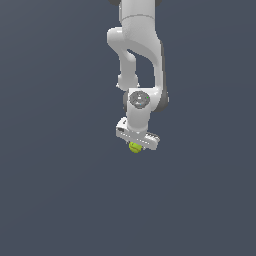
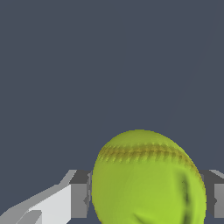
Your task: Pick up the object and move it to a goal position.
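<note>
Against a plain slate-grey background, the fingers (image 1: 136,145) clamp the yellow-green ball (image 1: 135,147) from both sides.

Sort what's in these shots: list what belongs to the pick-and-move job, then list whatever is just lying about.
Belongs to the job:
- yellow-green ball, sitting between the fingers
- gripper, fingers at both sides of the ball

Just lying about:
- nothing else in either view; only a plain dark grey background
</note>
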Available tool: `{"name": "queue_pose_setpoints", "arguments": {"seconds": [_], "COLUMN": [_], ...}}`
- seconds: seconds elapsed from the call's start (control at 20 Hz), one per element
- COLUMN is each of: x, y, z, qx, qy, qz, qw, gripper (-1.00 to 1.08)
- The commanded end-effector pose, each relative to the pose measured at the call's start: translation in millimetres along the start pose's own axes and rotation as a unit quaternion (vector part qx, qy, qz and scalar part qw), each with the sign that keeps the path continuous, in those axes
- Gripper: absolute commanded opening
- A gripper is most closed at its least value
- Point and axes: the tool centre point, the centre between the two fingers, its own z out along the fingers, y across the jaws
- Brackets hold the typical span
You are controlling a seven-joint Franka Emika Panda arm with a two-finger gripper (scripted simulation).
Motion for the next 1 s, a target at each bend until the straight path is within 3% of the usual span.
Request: {"name": "queue_pose_setpoints", "arguments": {"seconds": [0.0, 0.5, 0.95], "x": [9, 72, 133], "y": [0, 3, 8], "z": [-8, -68, -149], "qx": [0.006, 0.056, 0.116], "qy": [0.01, 0.084, 0.168], "qz": [-0.003, -0.034, -0.07], "qw": [0.9999, 0.9943, 0.9765], "gripper": [-1.0, -1.0, -1.0]}}
